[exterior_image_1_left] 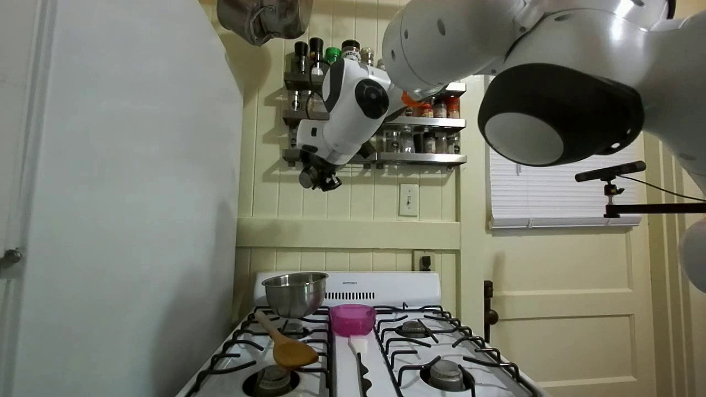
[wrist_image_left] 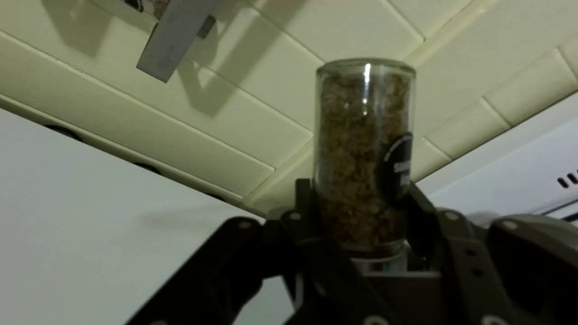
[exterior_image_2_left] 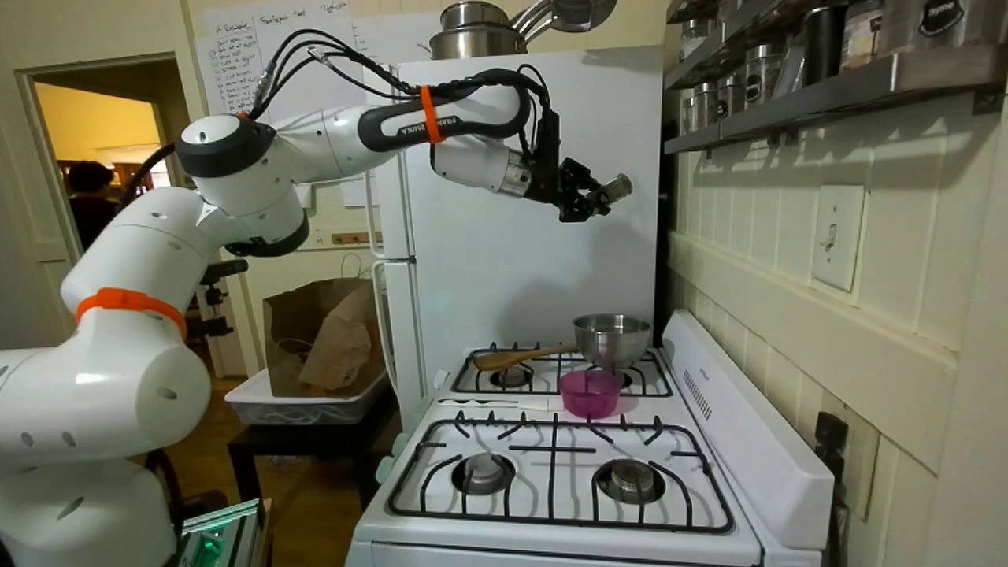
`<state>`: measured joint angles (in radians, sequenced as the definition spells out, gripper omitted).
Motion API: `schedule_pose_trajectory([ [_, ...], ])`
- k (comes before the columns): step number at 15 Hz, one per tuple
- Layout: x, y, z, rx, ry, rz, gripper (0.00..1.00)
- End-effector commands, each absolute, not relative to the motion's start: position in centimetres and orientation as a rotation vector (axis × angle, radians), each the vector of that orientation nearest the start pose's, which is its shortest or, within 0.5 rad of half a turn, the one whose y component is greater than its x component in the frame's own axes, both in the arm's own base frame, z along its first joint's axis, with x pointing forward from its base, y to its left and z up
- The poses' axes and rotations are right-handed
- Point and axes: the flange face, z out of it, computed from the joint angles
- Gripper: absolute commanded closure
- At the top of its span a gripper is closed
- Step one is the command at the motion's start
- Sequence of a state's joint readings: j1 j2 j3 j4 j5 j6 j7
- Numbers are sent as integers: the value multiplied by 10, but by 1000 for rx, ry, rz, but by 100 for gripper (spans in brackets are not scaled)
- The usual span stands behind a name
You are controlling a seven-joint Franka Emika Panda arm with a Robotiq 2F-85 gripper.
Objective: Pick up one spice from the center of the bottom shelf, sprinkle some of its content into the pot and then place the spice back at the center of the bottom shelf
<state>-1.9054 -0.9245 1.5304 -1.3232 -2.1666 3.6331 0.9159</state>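
Brown spice (wrist_image_left: 354, 149), my black jaws
My white arm (exterior_image_2_left: 244, 193) wears orange bands (exterior_image_2_left: 130, 300); the pot (exterior_image_1_left: 296, 296) is silver, the cup (exterior_image_1_left: 353, 321) bright pink (almost magenta).

cream paneled wall (exterior_image_1_left: 347, 234); white blind (exterior_image_1_left: 551, 198) on door (exterior_image_1_left: 557, 270); brown floor (exterior_image_2_left: 303, 508); white fridge (exterior_image_2_left: 512, 260); dark table (exterior_image_2_left: 346, 450); yellow-lit doorway (exterior_image_2_left: 114, 126)

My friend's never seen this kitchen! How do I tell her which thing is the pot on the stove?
Find the big white fridge, then the white stove next to it. Look at the back of the stove, on the fridge side, for the pot. It's round and shiny silver, while the cup beside it is pink and the spoon by it is wooden.
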Motion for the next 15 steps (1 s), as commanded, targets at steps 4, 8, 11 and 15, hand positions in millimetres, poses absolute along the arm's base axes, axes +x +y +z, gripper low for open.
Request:
schedule_pose_trajectory([
  [4, 580, 217, 523, 1281, 1671, 762, 76],
  [8, 561, 220, 525, 1412, 1699, 892, 76],
  [11, 544, 223, 538, 1490, 1689, 1059, 76],
  [15, 528, 211, 557, 1578, 1630, 1284, 76],
])
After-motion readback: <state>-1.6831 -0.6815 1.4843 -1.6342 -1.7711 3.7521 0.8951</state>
